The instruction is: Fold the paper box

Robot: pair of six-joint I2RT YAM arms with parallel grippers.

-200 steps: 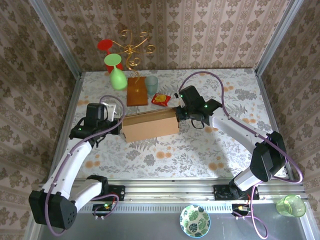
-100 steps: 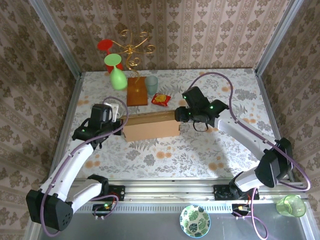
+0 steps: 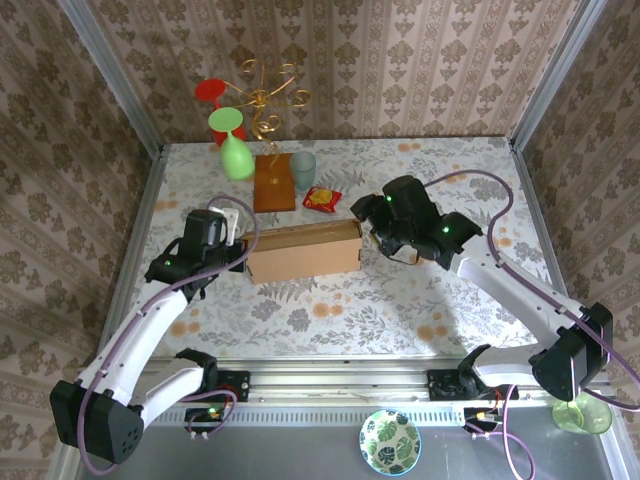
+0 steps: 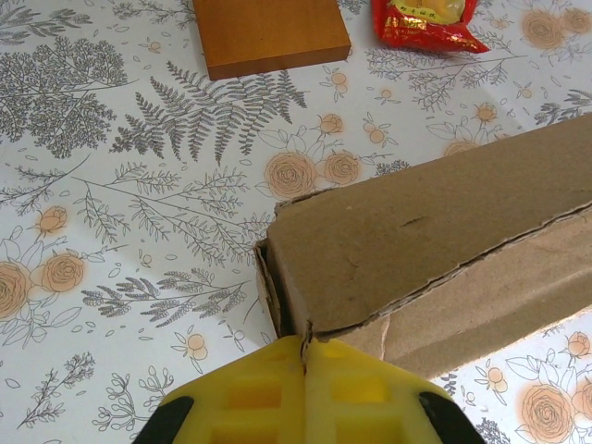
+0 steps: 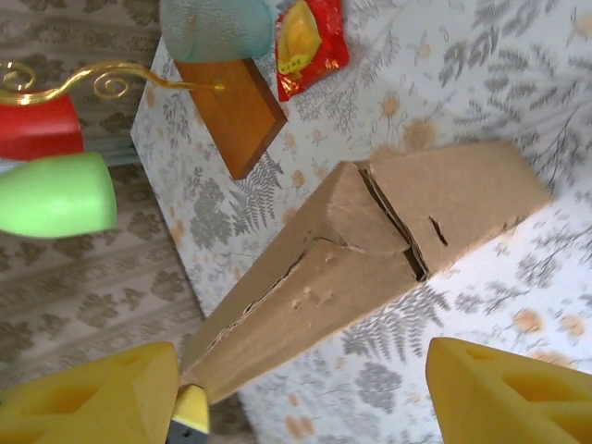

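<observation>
The paper box (image 3: 303, 252), a long brown cardboard mailer folded up, lies across the middle of the table. My left gripper (image 3: 241, 256) is at its left end. In the left wrist view the yellow fingers (image 4: 268, 393) are pressed together on a thin cardboard edge at the corner of the paper box (image 4: 435, 231). My right gripper (image 3: 372, 234) stands just off the box's right end. Its yellow fingers (image 5: 88, 393) are spread wide, nothing between them, with the paper box (image 5: 370, 250) ahead and its end flaps slightly gaping.
Behind the box lie a wooden slab (image 3: 273, 182) with a gold wire stand (image 3: 265, 100), a green glass (image 3: 235, 150), a red glass (image 3: 210, 92), a teal cup (image 3: 303, 165) and a red snack packet (image 3: 321, 199). A patterned bowl (image 3: 390, 441) and a green cup (image 3: 582, 410) sit below the rail.
My right gripper has opened, let go of the box's right end and drawn back to the right. The left gripper stays shut at the left end. The box shifted slightly right.
</observation>
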